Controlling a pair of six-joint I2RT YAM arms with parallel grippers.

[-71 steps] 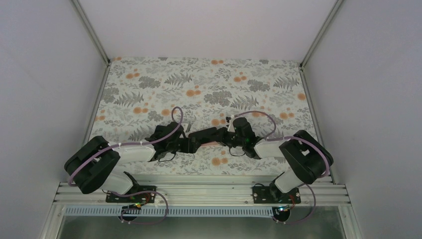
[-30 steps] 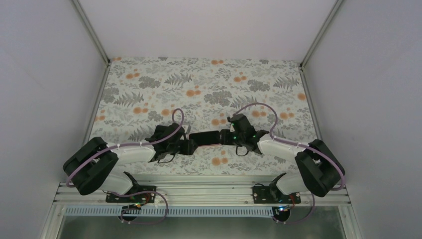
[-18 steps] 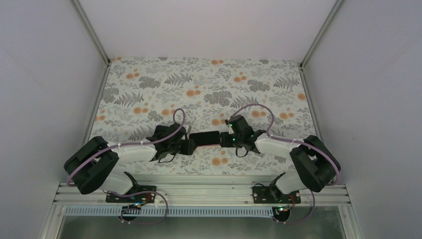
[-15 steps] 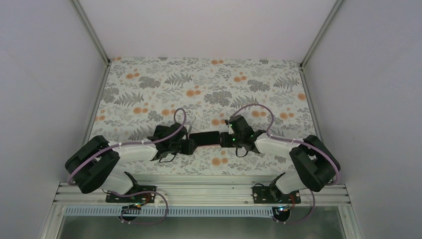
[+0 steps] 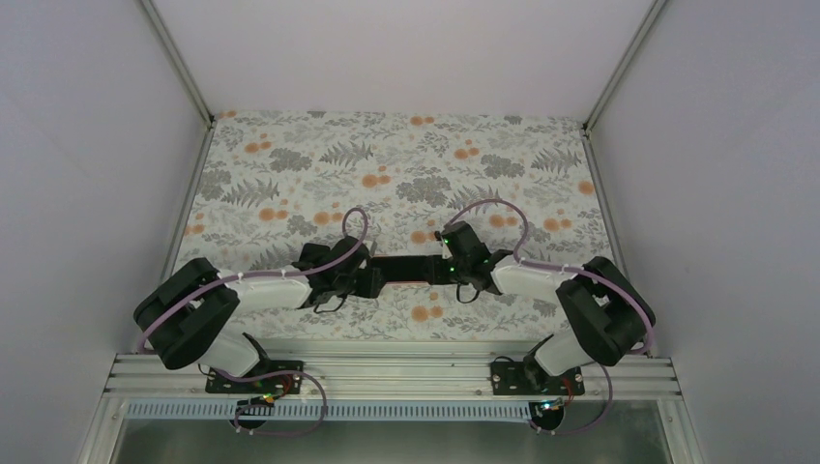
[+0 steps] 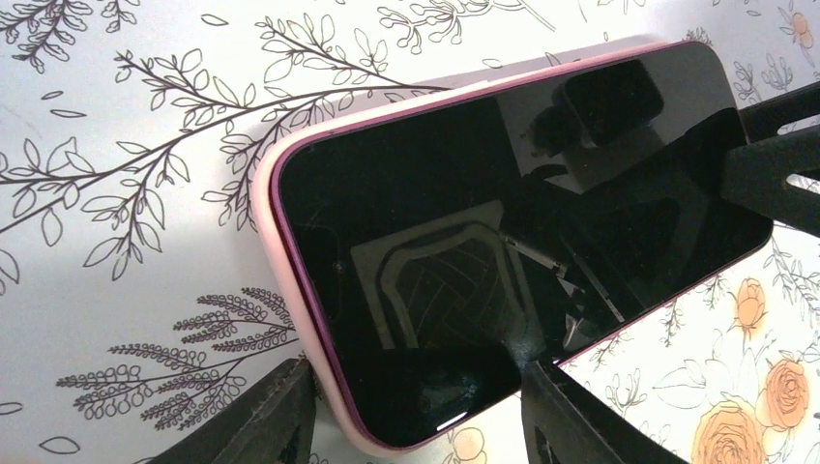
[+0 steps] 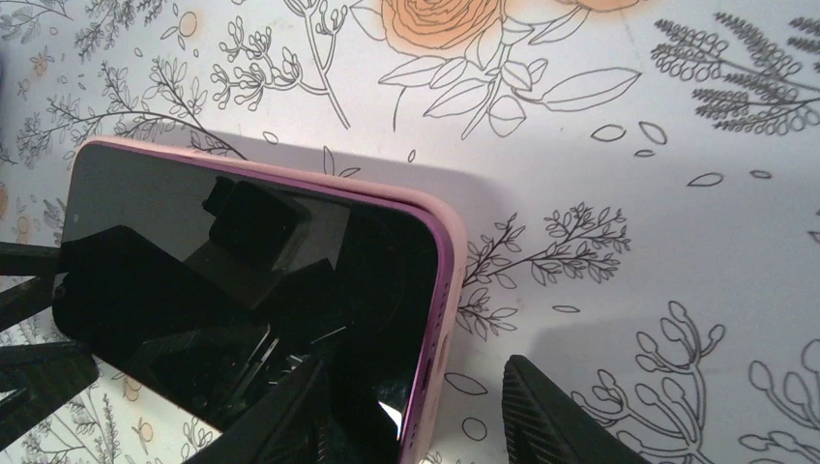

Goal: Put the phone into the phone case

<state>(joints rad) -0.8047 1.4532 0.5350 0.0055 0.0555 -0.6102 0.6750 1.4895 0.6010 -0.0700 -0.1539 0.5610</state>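
Plain white walls (image 5: 406, 48) framed by slim aluminium posts (image 5: 179, 63) close in the desk (image 5: 290, 174), whose matt cloth is printed with grey ferns and orange blossoms. Near its front edge, midway between the two arms, a flat, round-cornered phone with a glossy black glass face (image 5: 401, 268) lies screen up. It is seated in a soft-looking pale pink case (image 7: 448, 290), whose smooth rim wraps its edges. A thin magenta line of the phone's body shows just inside that rim. The mirror-like screen reflects dark shapes of the rig overhead.

The left tool (image 6: 414, 387) is at the phone's left end. It stands about half closed, and its black plastic fingers (image 6: 271, 420) bracket one rounded corner. One sits against the short pink edge and the other against the long side, while the tool opens around the phone in its case.

The right tool (image 7: 411, 377) is at the opposite end, also set to a middling width. One of its ribbed fingers (image 7: 551, 416) stands just clear of the pink rim, with bare cloth showing between. The other overlaps the screen, and I cannot tell whether it touches the glass.

Lilac cables (image 5: 343, 227) loop over both wrists. A ridged aluminium rail (image 5: 387, 372) carries the arm bases.
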